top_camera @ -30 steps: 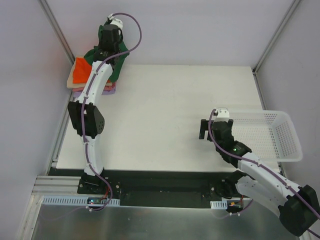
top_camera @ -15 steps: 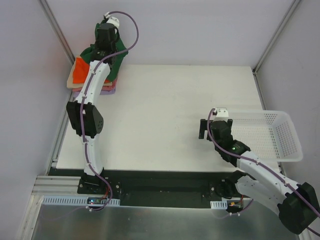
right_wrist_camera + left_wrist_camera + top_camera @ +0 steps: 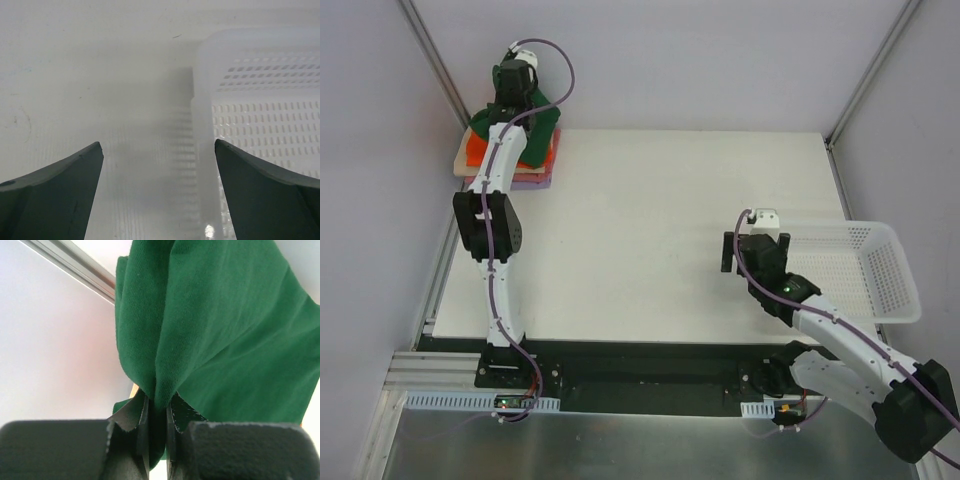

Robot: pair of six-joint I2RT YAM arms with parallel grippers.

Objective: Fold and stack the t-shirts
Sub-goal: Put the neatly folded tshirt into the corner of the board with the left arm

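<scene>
The dark green t-shirt (image 3: 225, 340) hangs bunched from my left gripper (image 3: 157, 415), which is shut on a fold of it. In the top view that gripper (image 3: 510, 95) is at the table's far left corner. The green cloth (image 3: 545, 120) drapes there over a stack of folded t-shirts: orange (image 3: 475, 150), with pink and lavender edges (image 3: 535, 178) below. My right gripper (image 3: 755, 250) hovers low at the right side of the table. Its jaws (image 3: 156, 147) stand open and empty, just over the left rim of the white mesh basket (image 3: 260, 100).
The white mesh basket (image 3: 855, 265) overhangs the table's right edge. Metal frame posts (image 3: 430, 60) rise at the far corners, one right beside the stack. The white tabletop (image 3: 650, 220) lies between the two arms.
My left arm has swung left and lower, carrying the green shirt more squarely over the stack. The right arm has barely shifted.
</scene>
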